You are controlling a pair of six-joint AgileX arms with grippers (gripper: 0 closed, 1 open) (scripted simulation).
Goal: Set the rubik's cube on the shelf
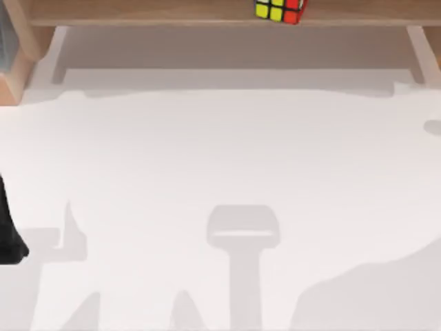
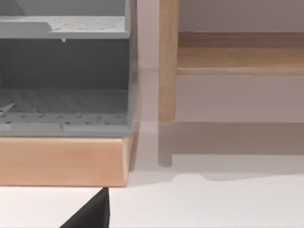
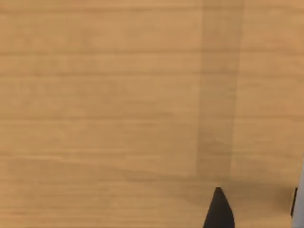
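Note:
The rubik's cube [image 1: 279,10], with yellow and red faces, rests on the shelf [image 1: 138,10] along the table's far edge, a little right of the middle. No gripper touches it. My right gripper [image 3: 256,206] hovers close over light-brown wood [image 3: 118,95]. Only one dark fingertip shows. My left arm [image 1: 8,238] is parked at the table's left edge. A dark part of my left gripper [image 2: 90,216] faces the shelf's left support [image 2: 167,61] and board [image 2: 237,57].
A grey perforated rack [image 2: 61,104] on a wooden base [image 2: 61,161] stands at the far left corner, beside the shelf's support. The white tabletop [image 1: 220,158] stretches in front of the shelf, crossed by arm shadows.

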